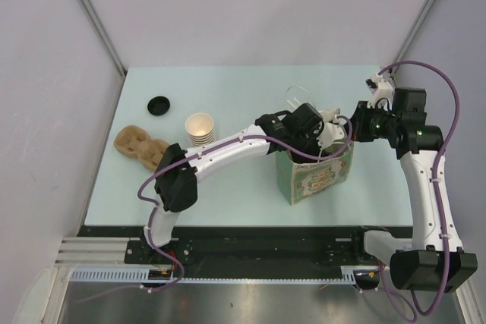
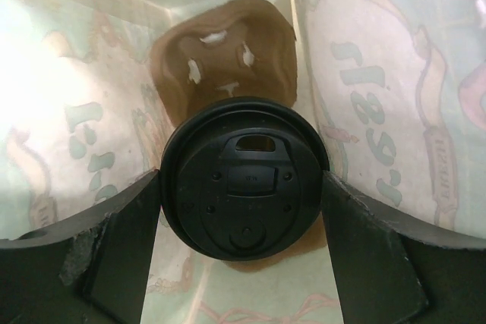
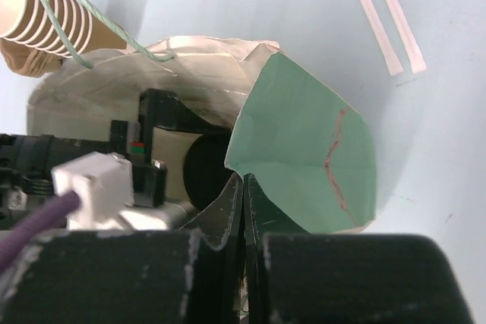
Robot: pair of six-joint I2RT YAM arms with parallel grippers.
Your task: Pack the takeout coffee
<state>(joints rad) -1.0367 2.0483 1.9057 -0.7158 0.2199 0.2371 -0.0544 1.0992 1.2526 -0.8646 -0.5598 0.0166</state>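
Note:
The takeout coffee [image 2: 244,180] shows in the left wrist view as a round black lid that hides the cup below it. It is inside the green printed paper bag [image 1: 323,178], above a brown pulp carrier [image 2: 228,51] on the bag's bottom. My left gripper [image 2: 243,214] reaches down into the bag [image 2: 380,73]; its fingers [image 2: 129,233] press on both sides of the lid. In the top view the left gripper [image 1: 307,138] is at the bag's mouth. My right gripper [image 3: 244,187] is shut on the bag's rim [image 3: 304,134], at the bag's right side [image 1: 351,133].
A stack of nested lidless brown cups [image 1: 200,128] stands left of the bag and also shows in the right wrist view [image 3: 38,9]. A second pulp carrier [image 1: 140,146] lies at the table's left edge. A loose black lid [image 1: 159,105] lies behind it.

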